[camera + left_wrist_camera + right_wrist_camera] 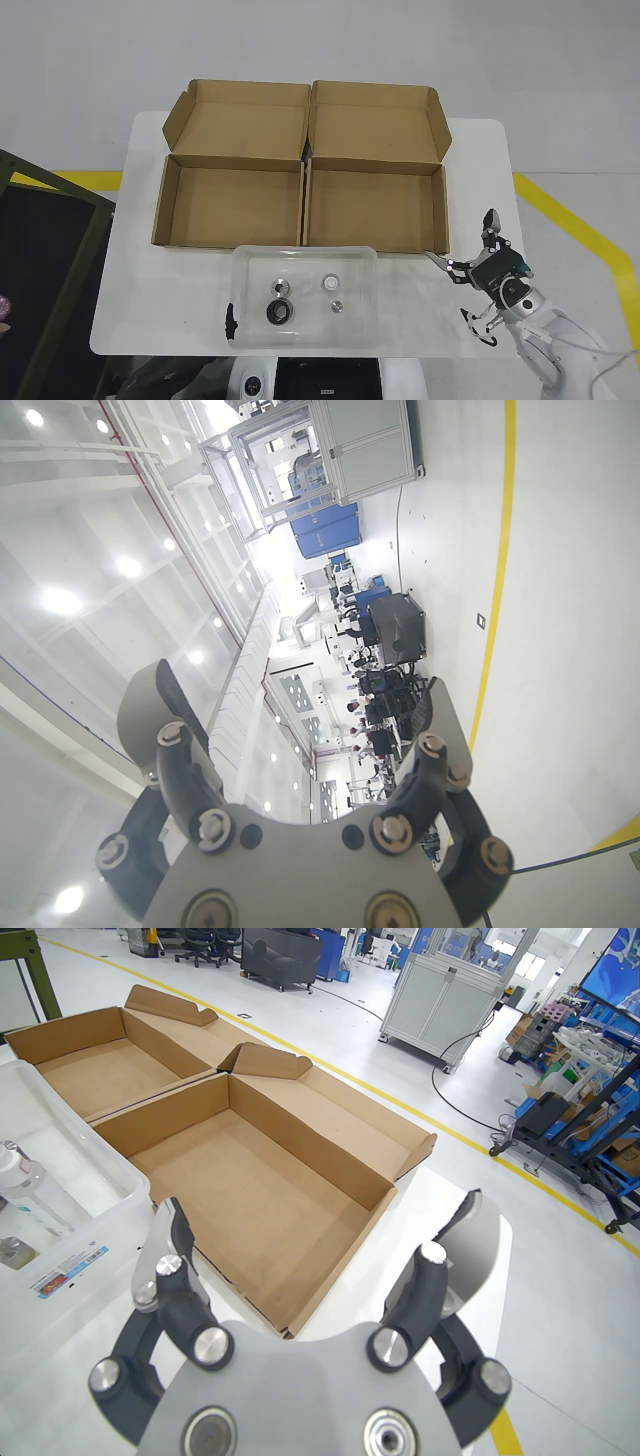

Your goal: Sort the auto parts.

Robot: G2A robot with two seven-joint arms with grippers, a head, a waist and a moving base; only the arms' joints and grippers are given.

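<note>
A clear plastic bin (305, 255) at the table's front holds several auto parts: a black ring (278, 313), a metal piece (278, 290) and a small metal cylinder (337, 307), plus a clear bottle with a white cap. Behind it stand two open cardboard boxes, left (230, 208) and right (373, 208), both bare inside. My right gripper (463, 242) hovers open by the right box's front right corner, nothing between its fingers (172, 1228). My left gripper (300, 690) is open and faces away from the table toward the room.
In the right wrist view the right box (260, 1188) lies just ahead of the gripper (320, 1223), with the bin (75, 1238) beside it. Both box lids (310, 125) lie open at the back. A dark tip (231, 322) shows by the bin's left front corner.
</note>
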